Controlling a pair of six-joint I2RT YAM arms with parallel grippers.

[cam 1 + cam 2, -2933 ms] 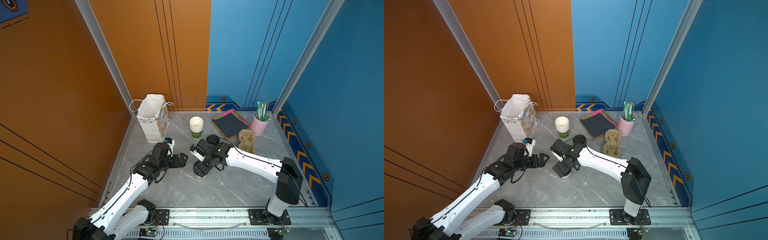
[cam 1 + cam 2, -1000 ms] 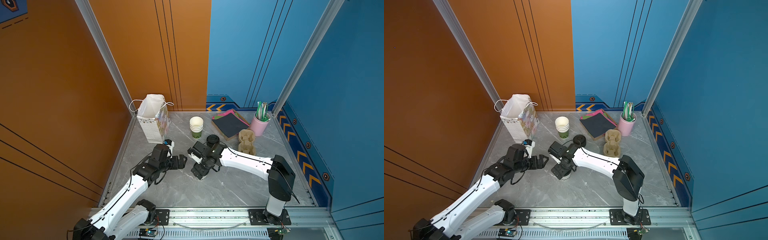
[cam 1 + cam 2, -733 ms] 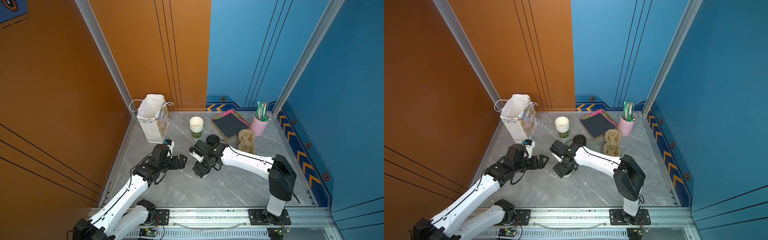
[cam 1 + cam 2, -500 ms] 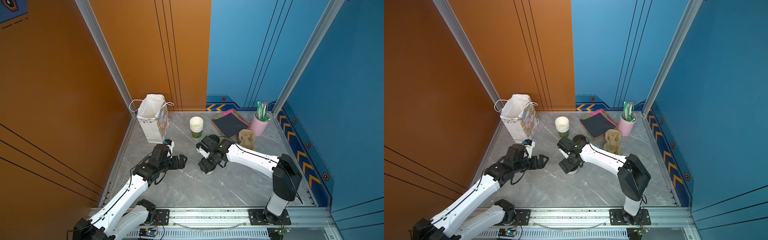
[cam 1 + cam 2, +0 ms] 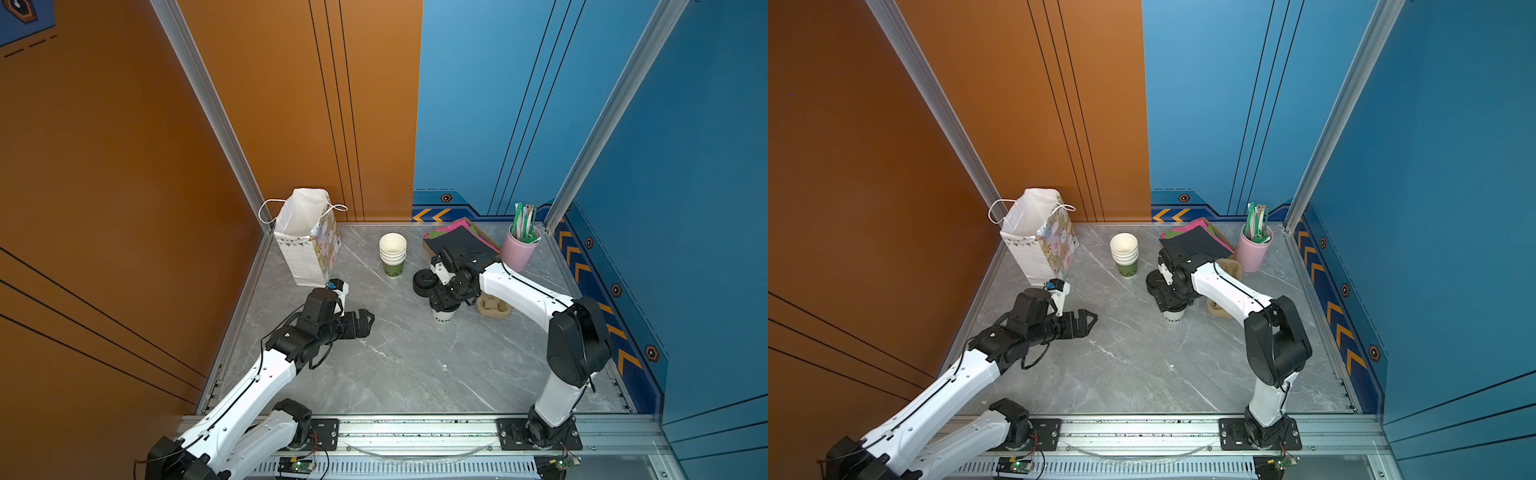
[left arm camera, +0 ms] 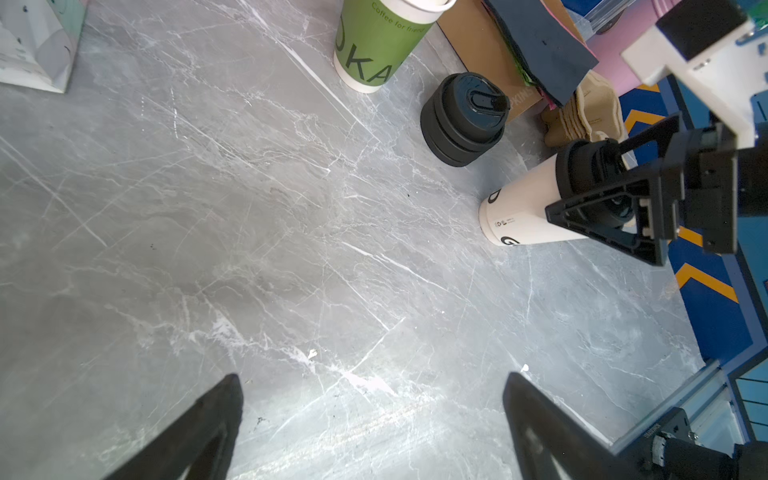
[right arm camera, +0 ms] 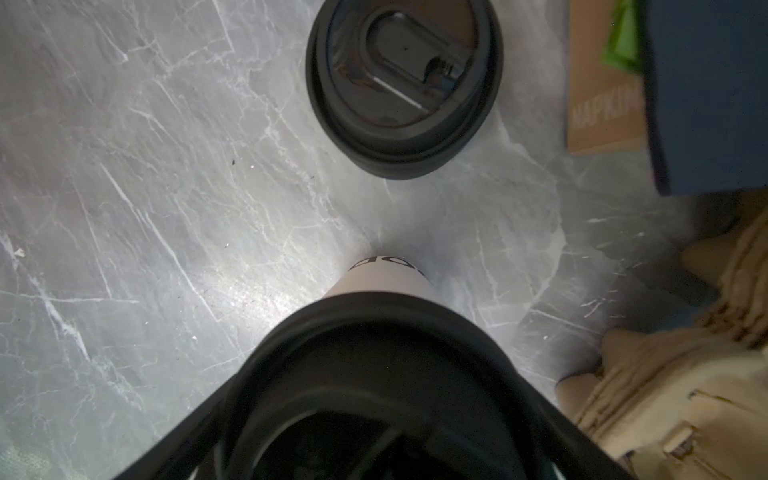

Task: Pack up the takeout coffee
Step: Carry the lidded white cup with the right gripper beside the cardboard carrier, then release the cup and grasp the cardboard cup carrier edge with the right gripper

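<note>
shifted rightward from a second ago, the right gripper (image 5: 446, 300) clamps the takeout coffee (image 5: 443, 316) by its lid from above, cup upright on the desk (image 5: 395, 365) right of centre beside the cup carrier (image 5: 493, 307); the open left gripper (image 5: 365, 323) sits farther.

The green cup (image 6: 376, 50), lowest of the stack (image 5: 392, 249) near the back edge of the table (image 5: 395, 365), carries the small print "Coffee for friend", cut off there. Below that are large dark letters ending in "KA". The brown box (image 7: 602, 112) by the back edge reads "NAPKIN"; a dark sheet (image 7: 706, 83) hides the end of the word. The white cup (image 6: 519, 214), right of the table's middle, shows big black letters near its base, a "G" and a round "O" or "D". Its fine print is too small to read. Orange chevrons (image 5: 432, 215) mark the back wall's foot.
</note>
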